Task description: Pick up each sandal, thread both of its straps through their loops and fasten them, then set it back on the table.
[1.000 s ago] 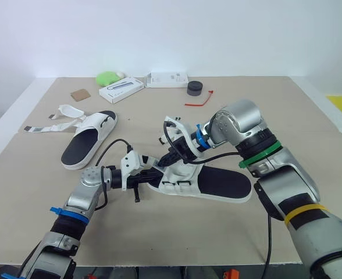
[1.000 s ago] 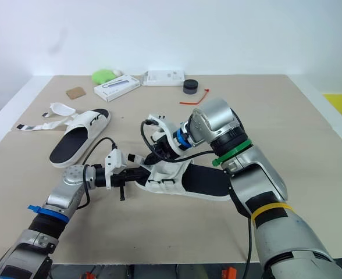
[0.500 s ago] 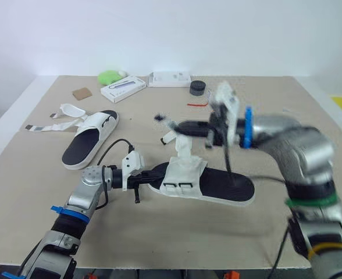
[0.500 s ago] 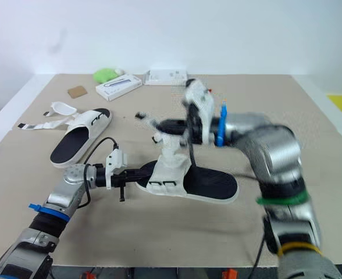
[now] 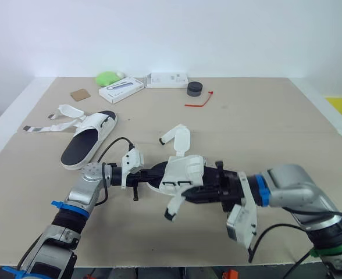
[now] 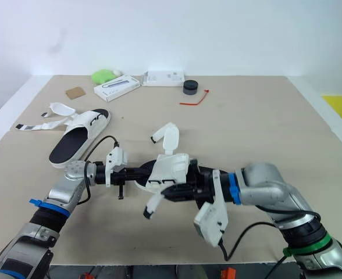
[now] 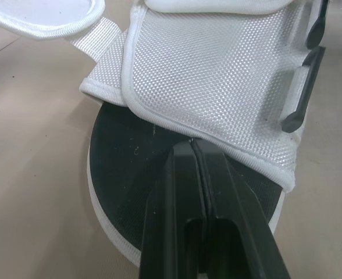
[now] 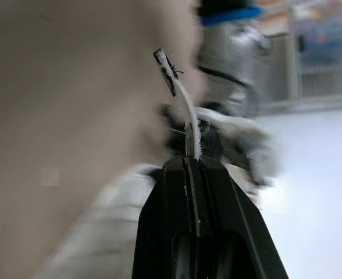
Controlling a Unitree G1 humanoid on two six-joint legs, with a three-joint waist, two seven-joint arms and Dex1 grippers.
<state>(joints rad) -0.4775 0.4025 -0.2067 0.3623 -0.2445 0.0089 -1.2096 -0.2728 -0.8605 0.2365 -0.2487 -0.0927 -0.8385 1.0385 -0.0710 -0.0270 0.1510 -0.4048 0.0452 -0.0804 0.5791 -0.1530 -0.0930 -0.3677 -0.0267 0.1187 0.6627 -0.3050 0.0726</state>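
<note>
The near sandal (image 5: 182, 171) is seen front and centre over the worktop (image 5: 275, 128) — the left tool (image 5: 152, 174) at its left end, the right tool (image 5: 188, 195) just right of it, at its strap (image 5: 172, 208). Behind and left the far sandal (image 5: 89, 139) is laid — a box (image 5: 121, 89) beyond it, near the far edge.

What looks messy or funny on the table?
The white sandal with a black sole, held by the left gripper, has undone straps: one flap sticks up, another strap dangles from the right gripper.
</note>
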